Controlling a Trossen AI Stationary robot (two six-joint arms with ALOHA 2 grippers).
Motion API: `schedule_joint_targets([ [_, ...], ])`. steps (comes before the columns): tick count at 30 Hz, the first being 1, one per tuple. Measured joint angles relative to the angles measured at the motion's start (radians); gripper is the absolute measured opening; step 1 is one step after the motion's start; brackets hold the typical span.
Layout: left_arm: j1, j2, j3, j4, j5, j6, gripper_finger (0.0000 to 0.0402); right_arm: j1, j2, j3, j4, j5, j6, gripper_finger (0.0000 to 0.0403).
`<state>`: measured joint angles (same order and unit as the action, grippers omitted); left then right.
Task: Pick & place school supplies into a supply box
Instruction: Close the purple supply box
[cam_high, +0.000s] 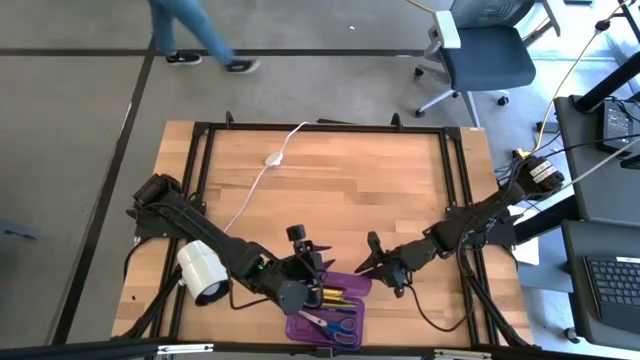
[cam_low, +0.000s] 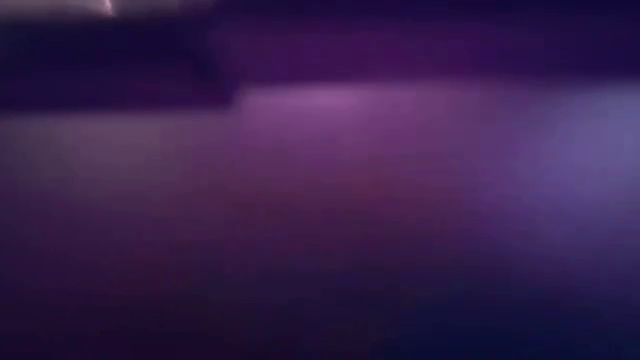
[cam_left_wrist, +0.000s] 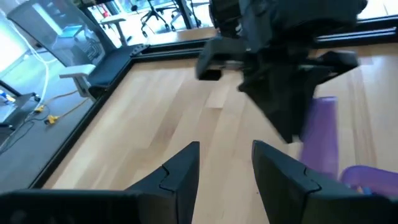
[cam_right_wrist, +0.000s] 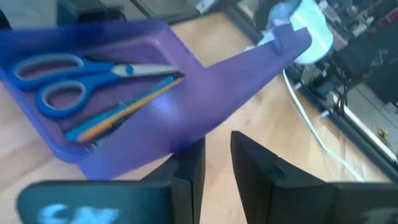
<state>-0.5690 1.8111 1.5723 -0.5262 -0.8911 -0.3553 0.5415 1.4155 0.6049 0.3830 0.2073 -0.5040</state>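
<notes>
The purple supply box (cam_high: 330, 310) lies open at the table's near edge. Its flat half (cam_right_wrist: 59, 146) holds blue-handled scissors (cam_right_wrist: 68, 81) and a yellow and a blue pencil (cam_right_wrist: 124, 109). Its other half (cam_right_wrist: 249, 68) stands tilted up. My right gripper (cam_right_wrist: 216, 146) (cam_high: 366, 266) is at that raised half's corner, fingers close together. My left gripper (cam_left_wrist: 225, 155) (cam_high: 318, 265) hovers open over the box's far side with nothing between its fingers. The low view shows only a purple blur. My right gripper meets the raised half at its top corner, coming slanting down from the table's right side. The purple wall covers one fingertip (cam_right_wrist: 189, 163), so a pinch cannot be confirmed. That half stays tilted up off the table while the other half lies flat.
A white cylindrical lamp (cam_high: 200, 272) lies beside my left arm at the near left. A white cable (cam_high: 255, 190) with an oval switch (cam_high: 272, 158) runs across the table's middle to the far edge. Bare wood lies beyond both grippers.
</notes>
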Motion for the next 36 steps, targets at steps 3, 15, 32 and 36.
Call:
schedule_joint_targets([
  [3, -0.001, 0.0, 0.0, 0.0, -0.012, 0.0, 0.0139, 0.029, 0.0, 0.0, 0.018, -0.001, 0.002, 0.0082],
  [15, 0.001, 0.0, 0.0, 0.0, -0.012, -0.037, 0.0139, 0.1, 0.006, 0.0, 0.103, -0.131, 0.069, 0.0082],
  [32, 0.001, 0.006, 0.0, -0.011, 0.166, -0.205, 0.0139, 0.122, 0.228, 0.052, 0.276, -0.179, 0.109, 0.0082],
  [36, 0.001, 0.045, 0.0, -0.014, 0.245, -0.252, 0.0139, 0.124, 0.228, 0.071, 0.249, -0.181, 0.122, 0.0082],
])
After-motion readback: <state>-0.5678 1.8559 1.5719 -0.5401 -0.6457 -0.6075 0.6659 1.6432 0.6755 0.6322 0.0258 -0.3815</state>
